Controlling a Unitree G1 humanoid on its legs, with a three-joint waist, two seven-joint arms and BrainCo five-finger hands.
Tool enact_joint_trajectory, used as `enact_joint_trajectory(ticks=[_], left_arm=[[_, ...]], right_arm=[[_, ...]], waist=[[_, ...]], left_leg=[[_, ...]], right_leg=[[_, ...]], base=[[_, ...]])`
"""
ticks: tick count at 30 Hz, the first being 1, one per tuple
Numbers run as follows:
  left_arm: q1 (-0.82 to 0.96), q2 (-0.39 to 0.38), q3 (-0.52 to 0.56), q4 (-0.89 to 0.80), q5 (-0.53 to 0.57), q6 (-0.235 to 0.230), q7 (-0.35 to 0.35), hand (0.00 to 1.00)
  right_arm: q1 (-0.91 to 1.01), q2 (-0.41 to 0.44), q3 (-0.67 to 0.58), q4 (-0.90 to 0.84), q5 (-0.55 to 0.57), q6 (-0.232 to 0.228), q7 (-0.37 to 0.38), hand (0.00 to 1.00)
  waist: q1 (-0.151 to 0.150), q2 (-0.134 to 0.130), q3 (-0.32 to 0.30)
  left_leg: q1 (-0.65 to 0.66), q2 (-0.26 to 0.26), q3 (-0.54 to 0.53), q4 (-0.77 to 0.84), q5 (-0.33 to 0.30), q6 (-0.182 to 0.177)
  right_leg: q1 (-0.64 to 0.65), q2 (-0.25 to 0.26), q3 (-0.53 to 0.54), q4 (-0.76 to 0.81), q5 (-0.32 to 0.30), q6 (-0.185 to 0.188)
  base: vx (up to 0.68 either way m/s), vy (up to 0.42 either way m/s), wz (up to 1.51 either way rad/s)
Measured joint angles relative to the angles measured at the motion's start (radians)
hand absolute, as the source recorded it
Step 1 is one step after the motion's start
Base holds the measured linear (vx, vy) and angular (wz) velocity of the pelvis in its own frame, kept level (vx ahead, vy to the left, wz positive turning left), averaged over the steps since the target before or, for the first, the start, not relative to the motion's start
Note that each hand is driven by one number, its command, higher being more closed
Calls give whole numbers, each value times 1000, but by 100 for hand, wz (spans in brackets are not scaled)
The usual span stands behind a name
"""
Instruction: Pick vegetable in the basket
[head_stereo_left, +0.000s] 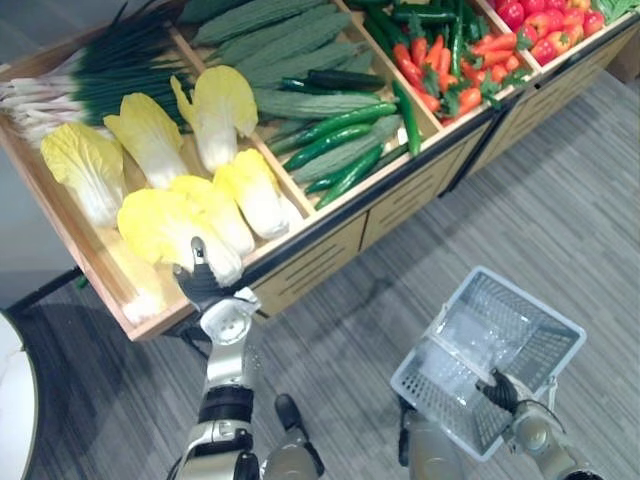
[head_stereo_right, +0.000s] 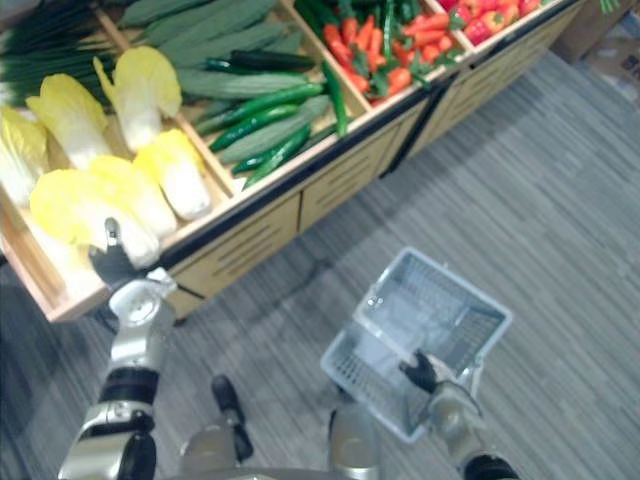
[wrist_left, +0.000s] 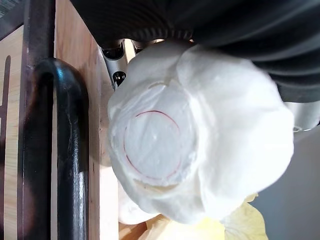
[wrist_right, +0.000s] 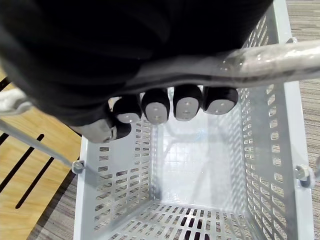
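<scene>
While right robot hand (wrist_right: 170, 107) curls round handle (wrist_right: 280, 57), keeping empty plastic basket (head_stereo_left: 520, 340) mouth-up beside stand, left robot hand (head_stereo_left: 203, 285) wraps napa cabbage (wrist_left: 200, 135) at wooden bin (wrist_left: 75, 60) front edge, seemingly ready for lift-out.

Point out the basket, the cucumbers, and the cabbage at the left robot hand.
basket (head_stereo_left: 530, 298): left eye view, far rim.
cucumbers (head_stereo_left: 340, 122): left eye view, one cucumber's middle.
cabbage (wrist_left: 150, 145): left wrist view, cut base.

In the left wrist view most of the left hand (wrist_left: 210, 17) is covered by the pale base of a cabbage (wrist_left: 200, 135) whose leaves are mostly hidden, while the stand (head_stereo_left: 310, 262) is cropped in both eye views and the basket (wrist_right: 260, 150) in the right wrist view.
</scene>
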Motion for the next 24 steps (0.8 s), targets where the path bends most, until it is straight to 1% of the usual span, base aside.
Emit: enact_joint_trajectory(ticks=[2, 4, 7, 9, 11, 13, 16, 18, 20, 21, 23, 24], left_arm=[[14, -5, 2, -50, 9, 2, 9, 100], [17, -5, 13, -147, 55, 6, 23, 100], [17, -6, 19, -236, 129, 10, 48, 100], [18, -8, 18, -298, 185, 27, 55, 100], [20, -32, 14, -377, 263, 45, 60, 100], [46, -41, -10, -433, 315, 50, 64, 100], [94, -71, -66, -497, 339, 50, 59, 100], [138, -67, -124, -523, 347, 50, 28, 100], [185, -58, -219, -542, 347, 48, -38, 100], [194, -53, -246, -542, 347, 46, -58, 100], [233, -7, -347, -542, 342, 23, -151, 100], [238, 10, -374, -542, 339, 14, -175, 100]], right_arm=[[10, 3, 0, -2, 0, 0, 0, 100], [14, 10, -3, -2, -3, 0, 0, 100], [27, 20, -10, -4, -21, 1, -1, 100], [37, 21, -13, -11, -27, 0, -1, 100], [49, 22, -44, -34, -27, -2, -1, 100], [53, 21, -89, -46, -22, -8, -1, 100], [48, 5, -145, -66, 10, -10, 0, 100], [48, -25, -155, -94, 19, -11, 3, 100], [38, -91, -153, -154, 34, -13, 26, 100], [33, -111, -152, -168, 42, -14, 40, 100], [-12, -212, -111, -224, 63, -21, 85, 100], [-30, -241, -93, -235, 73, -24, 95, 100]], waist=[[2, 0, -8], [2, 0, -16], [3, 1, -41], [2, 2, -51], [2, 5, -55], [1, 10, -66], [2, 15, -82], [2, 16, -86], [1, 16, -87], [1, 16, -87], [-1, 17, -88], [-2, 19, -90]], left_leg=[[3, 1, 0, 0, -1, -1], [1, 1, -2, 0, -1, -1], [1, 2, -3, 1, -1, -1], [1, 3, -4, 1, -1, -1], [4, 3, -10, 1, 0, -1], [6, 4, -16, 0, 0, -1], [8, 4, -15, 0, 0, -1], [17, 4, -8, 0, 0, -1], [30, 4, 12, -1, -2, -3], [35, 4, 19, -1, -3, -4], [61, 5, 64, -1, -11, -11], [66, 5, 75, -1, -13, -14]], right_leg=[[3, 0, -1, 0, -1, 1], [4, 0, -2, 0, -1, 1], [4, 1, -4, -1, -1, 1], [6, 1, -6, -1, -1, 1], [13, 0, -11, -1, -1, 1], [20, 1, -16, -2, -1, 1], [21, 1, -15, -2, -1, 1], [24, 1, -9, -1, -1, 1], [23, 3, 13, 0, 1, 2], [22, 4, 19, 0, 1, 3], [17, 11, 64, -3, 4, 8], [15, 12, 74, -4, 6, 11]], base=[[0, 0, 0], [32, 0, 2], [14, 0, 1], [30, -1, 3], [9, 2, 8], [3, 4, 7], [0, 0, 0], [11, 6, -11], [9, 8, -23], [9, 10, -33], [10, 7, -51], [12, 4, -60]])
